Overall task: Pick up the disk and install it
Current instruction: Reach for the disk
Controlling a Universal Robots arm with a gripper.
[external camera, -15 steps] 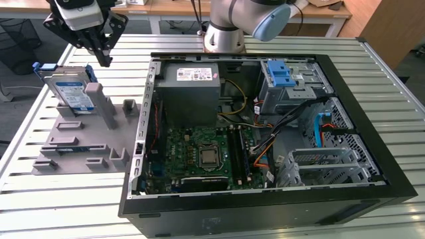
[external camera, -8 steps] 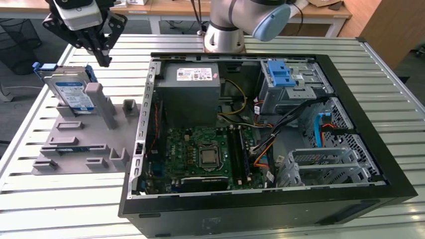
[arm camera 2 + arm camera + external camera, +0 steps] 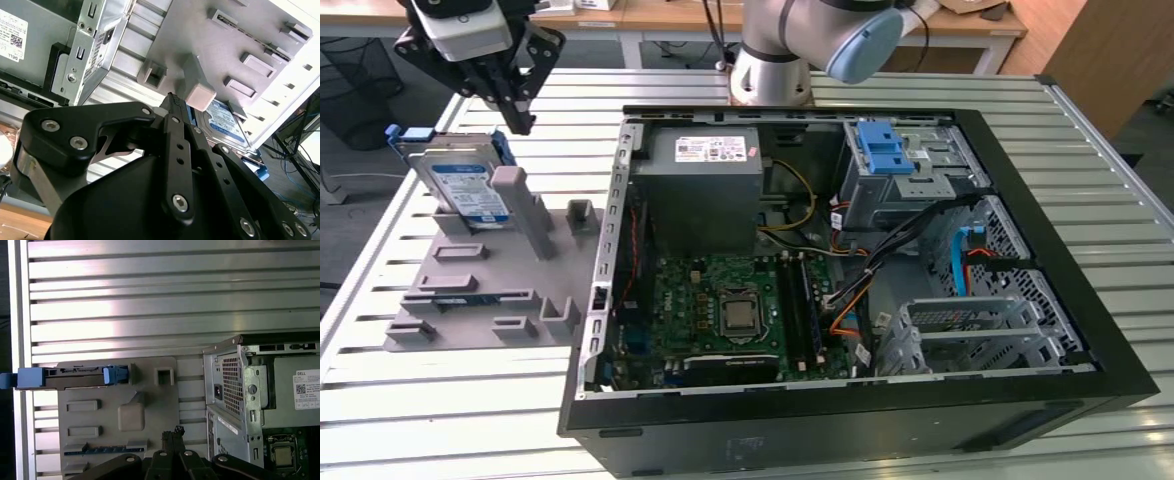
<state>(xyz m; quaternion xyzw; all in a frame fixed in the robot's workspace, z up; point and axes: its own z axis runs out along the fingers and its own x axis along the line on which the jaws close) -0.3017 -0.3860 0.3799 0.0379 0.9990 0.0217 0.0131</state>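
The disk (image 3: 459,182) stands on edge in a slot of the grey fixture plate (image 3: 480,300) at the exterior view's left, its blue-and-white label facing forward and blue rails along its sides. My gripper (image 3: 522,124) hangs just above and a little to the right of the disk, apart from it, its fingers pressed together and holding nothing. The second wrist view shows the shut fingertips (image 3: 174,100) in front of the disk (image 3: 223,119). Seen from the first wrist view, the disk (image 3: 72,377) is edge-on, with the fingertips (image 3: 173,433) well off to its side.
An open computer case (image 3: 1067,300) lies on the slatted metal table (image 3: 440,420), with a grey power supply (image 3: 707,170), a motherboard (image 3: 734,305), a drive bay with a blue latch (image 3: 886,150) and a metal cage (image 3: 974,330). The arm's base (image 3: 771,70) stands behind the case.
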